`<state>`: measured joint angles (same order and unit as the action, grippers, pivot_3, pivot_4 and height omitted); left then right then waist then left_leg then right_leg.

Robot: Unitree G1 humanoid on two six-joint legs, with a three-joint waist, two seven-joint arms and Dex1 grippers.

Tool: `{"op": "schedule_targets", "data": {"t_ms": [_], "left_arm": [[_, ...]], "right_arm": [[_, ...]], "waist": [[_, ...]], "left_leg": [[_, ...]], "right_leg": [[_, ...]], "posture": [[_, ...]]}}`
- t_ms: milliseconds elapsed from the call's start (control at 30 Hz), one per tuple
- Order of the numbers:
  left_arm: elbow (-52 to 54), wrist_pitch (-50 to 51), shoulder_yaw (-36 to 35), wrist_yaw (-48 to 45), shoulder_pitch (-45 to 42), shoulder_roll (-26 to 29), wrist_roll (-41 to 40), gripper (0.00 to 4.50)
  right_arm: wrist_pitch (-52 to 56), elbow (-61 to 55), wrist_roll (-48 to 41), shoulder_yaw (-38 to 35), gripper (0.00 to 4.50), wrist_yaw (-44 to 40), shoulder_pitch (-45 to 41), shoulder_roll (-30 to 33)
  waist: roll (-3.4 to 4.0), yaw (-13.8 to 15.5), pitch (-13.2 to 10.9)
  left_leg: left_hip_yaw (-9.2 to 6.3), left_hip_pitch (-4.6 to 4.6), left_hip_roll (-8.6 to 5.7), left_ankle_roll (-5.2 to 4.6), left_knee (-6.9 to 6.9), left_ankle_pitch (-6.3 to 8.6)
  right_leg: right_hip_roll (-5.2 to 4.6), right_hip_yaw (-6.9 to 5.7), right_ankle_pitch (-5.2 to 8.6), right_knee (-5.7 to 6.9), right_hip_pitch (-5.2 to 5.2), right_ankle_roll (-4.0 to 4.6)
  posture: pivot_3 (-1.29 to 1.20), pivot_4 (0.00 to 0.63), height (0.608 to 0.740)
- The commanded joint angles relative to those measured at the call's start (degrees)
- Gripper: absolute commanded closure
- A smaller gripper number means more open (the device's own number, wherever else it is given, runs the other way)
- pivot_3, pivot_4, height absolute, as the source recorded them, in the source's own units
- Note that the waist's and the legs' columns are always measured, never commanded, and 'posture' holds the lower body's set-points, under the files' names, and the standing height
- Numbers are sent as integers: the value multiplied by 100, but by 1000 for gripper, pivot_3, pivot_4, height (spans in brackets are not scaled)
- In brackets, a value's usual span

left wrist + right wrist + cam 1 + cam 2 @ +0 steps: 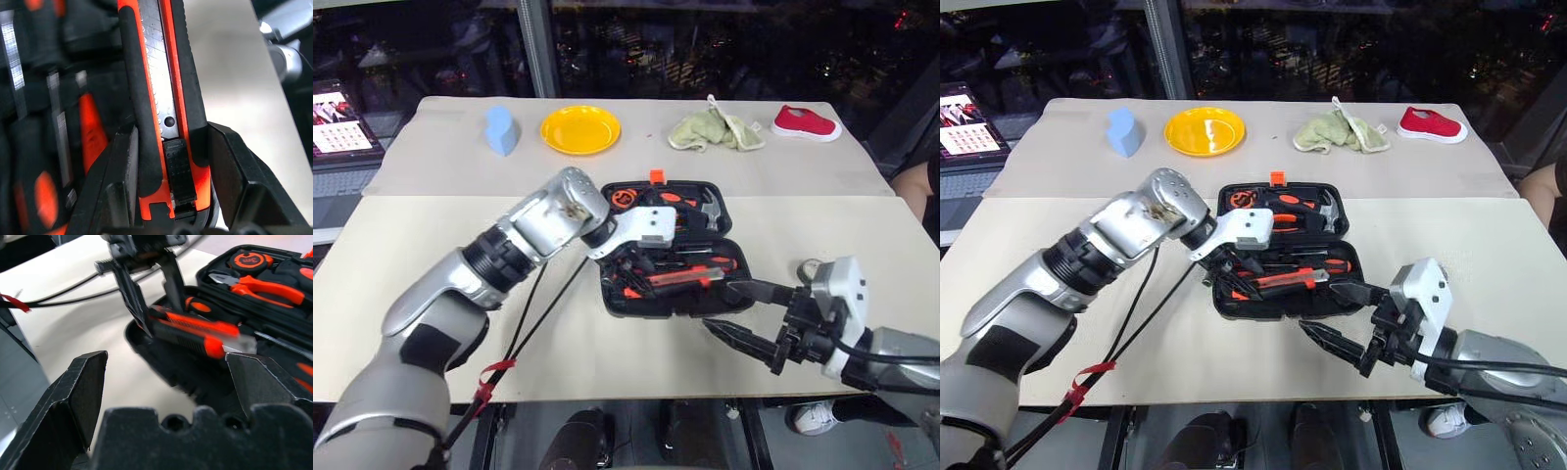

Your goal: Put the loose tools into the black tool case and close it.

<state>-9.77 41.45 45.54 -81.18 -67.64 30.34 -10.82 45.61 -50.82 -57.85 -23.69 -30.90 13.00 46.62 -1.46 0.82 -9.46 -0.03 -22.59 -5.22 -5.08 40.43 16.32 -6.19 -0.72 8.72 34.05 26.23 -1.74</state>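
Knife hovering over the open case

L end effector is gripping the orange-and-black utility knife by its handle end, holding it over the front half of the black tool case, which is lying open mid-worktop. R end effector is sitting just beside the case's front right corner, fingers spread wide, grasping nothing.

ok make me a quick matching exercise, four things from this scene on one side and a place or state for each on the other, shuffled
Things:
1. utility knife
2. right end effector
3. yellow plate
4. red shoe

Places or states:
a. far edge of the table, right side
b. open, beside the black tool case
c. gripped by the left end effector over the case
d. far edge, next to the blue object

Pairs: 1-c, 2-b, 3-d, 4-a
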Motion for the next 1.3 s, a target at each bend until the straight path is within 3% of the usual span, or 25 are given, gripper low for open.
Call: {"op": "schedule_targets", "data": {"t_ms": [33, 333, 533, 1067, 1100, 1133, 1267, 1300], "left_arm": [[-143, -331, -3, -239, -167, -58, 349, 2892], [-569, -854, 24, -275, -31, -338, 956, 2892], [-828, -550, 24, -194, 98, -656, 1230, 2892], [-782, 307, 47, -154, 209, -817, 1434, 2892], [-773, 318, 17, -164, 221, -817, 1408, 1890], [-760, 349, -17, -183, 217, -811, 1379, 1741], [-529, 775, -343, -475, 88, -693, 1020, 223], [-446, 893, -446, -565, 56, -628, 923, 19]], "right_arm": [[-68, -377, -258, -379, 0, 266, 265, -18], [-212, -311, -249, -428, 0, 342, 381, 57], [-232, -230, -186, -251, 0, 357, 202, 51], [-333, -244, -48, -115, 0, 432, 259, -92], [-333, -247, -50, -116, 0, 432, 265, -97], [-332, -250, -57, -117, 0, 436, 267, -99], [-327, -275, -105, -131, 0, 419, 314, -99], [-328, -279, -118, -138, 0, 410, 333, -101]], "waist": [[-1, -2, -1], [0, 12, 0], [0, 62, 0], [4, 69, 3], [5, 68, 3], [5, 67, 3], [7, 68, 5], [7, 66, 4]], "left_leg": [[1, 1, 1, -22, 5, 12], [5, 7, 2, -42, 43, 16], [8, 3, -2, -28, 46, 9], [7, 18, -1, -52, 51, 22], [7, 19, -1, -52, 51, 22], [7, 19, -1, -51, 51, 22], [6, 18, -1, -44, 51, 18], [8, 19, -1, -44, 51, 18]], "right_leg": [[1, -1, 0, 0, 0, -1], [17, -7, -2, 9, -14, -9], [15, -7, -6, 6, -14, -16], [19, -3, -5, 12, -27, -17], [19, -3, -5, 13, -27, -17], [19, -3, -5, 13, -27, -17], [19, -4, -5, 13, -26, -17], [19, -3, -5, 13, -26, -17]], "posture": [[0, 150, 740], [0, 150, 740], [0, 150, 740], [0, 150, 740], [0, 150, 740], [0, 150, 740], [0, 150, 740], [0, 150, 740]]}}
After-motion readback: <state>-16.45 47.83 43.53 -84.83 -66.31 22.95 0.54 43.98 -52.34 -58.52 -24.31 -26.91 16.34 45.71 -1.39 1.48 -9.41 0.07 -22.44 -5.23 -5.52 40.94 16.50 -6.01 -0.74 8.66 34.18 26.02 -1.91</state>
